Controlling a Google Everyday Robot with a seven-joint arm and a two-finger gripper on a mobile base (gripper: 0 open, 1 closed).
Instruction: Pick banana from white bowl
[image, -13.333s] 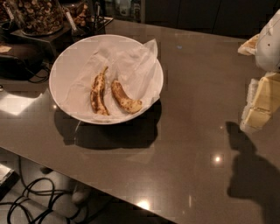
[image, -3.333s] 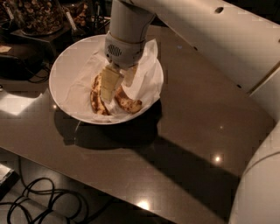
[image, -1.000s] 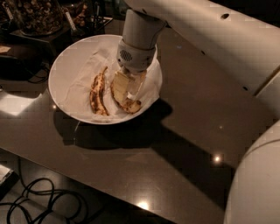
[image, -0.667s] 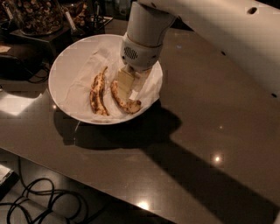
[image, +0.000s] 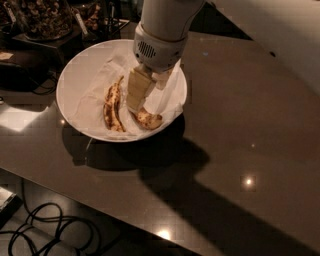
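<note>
The white bowl (image: 69, 75) stands on the dark table, lined with crumpled white paper. Two bananas lie in it. The thicker speckled banana (image: 149, 120) lies at the right, its lower blunt end showing and its upper end hidden behind my gripper. A slimmer dark-streaked banana (image: 113, 107) lies to its left. My gripper (image: 147, 99) reaches down into the bowl from above, directly over the thicker banana's upper end. Its cream fingers (image: 136, 90) stand apart, open, with the left one down at the banana.
The bowl sits on a dark glossy table (image: 240, 130). A container of dark cluttered items (image: 37, 17) and black equipment stand at the back left. Black cables (image: 45, 230) lie on the floor below the table's front edge.
My gripper has moved from the slimmer banana to the right, over the thicker banana, and has come lower onto it. Both bananas lie where they were.
</note>
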